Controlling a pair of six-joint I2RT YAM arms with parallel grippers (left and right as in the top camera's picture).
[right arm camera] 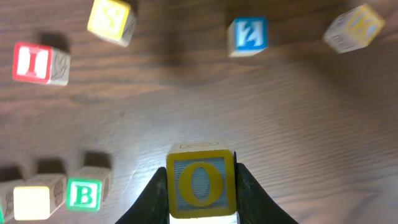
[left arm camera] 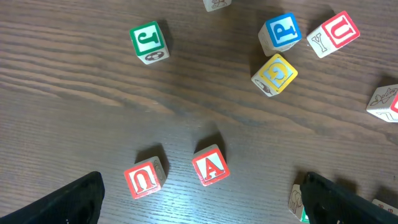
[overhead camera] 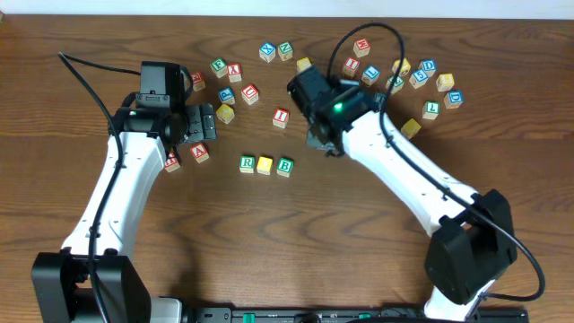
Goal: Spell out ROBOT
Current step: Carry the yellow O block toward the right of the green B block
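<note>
The dark wood-grain table (overhead camera: 296, 242) carries all parts. Reference landmark: the wooden B cube (overhead camera: 284, 166) with a green letter, at the right end of a three-cube row.

The white left arm (overhead camera: 117, 197) lies well left of the B cube. The white right arm (overhead camera: 404, 170) reaches in from its right.

The left gripper (overhead camera: 204, 124) is released, its fingers spread wide with nothing between them, up and left of the B cube.

The right gripper (right arm camera: 200, 202) is clamped on the yellow-edged wooden O cube (right arm camera: 200, 183), which has a blue face and a yellow letter. The O cube sits just right of the B cube in the wrist view. It is held clear of the table.

Close beside the B cube on its left is a yellow-topped cube (overhead camera: 265, 165), then the wooden R cube (overhead camera: 247, 163).
</note>
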